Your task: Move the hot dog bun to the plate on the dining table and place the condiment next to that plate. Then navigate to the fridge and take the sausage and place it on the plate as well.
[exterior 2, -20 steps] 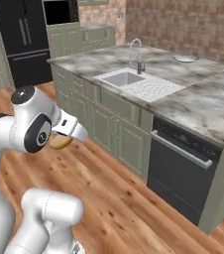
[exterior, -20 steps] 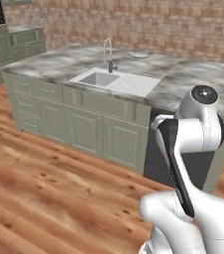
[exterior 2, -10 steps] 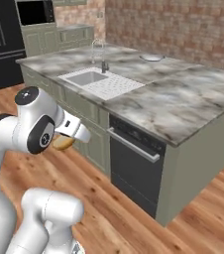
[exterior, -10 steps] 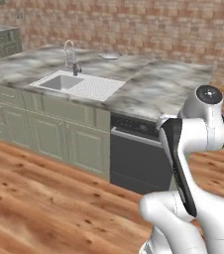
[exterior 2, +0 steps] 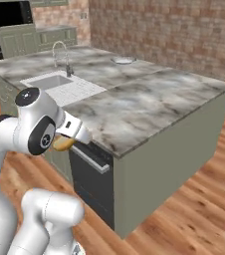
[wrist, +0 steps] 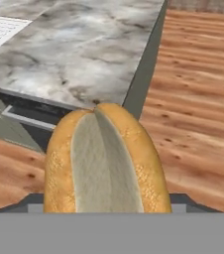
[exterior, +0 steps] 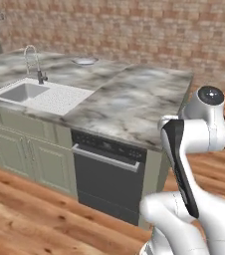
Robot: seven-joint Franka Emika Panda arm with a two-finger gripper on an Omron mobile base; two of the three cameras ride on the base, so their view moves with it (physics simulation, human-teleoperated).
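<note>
1. Between the fingers, pinched low beside the arm, sat the hot dog bun (wrist: 106, 161), split side up.
2. Carrying it level to the pale plate (exterior: 84, 61) far across the marble worktop (exterior: 129, 99) seemed wise.

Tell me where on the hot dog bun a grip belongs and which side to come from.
Grip the hot dog bun across its narrow width, on the two browned flanks near one end, coming in lengthwise with the pale split top facing back toward the hand. It is long and slim, so only the short span suits the gripper, which appears to carry it this way.
</note>
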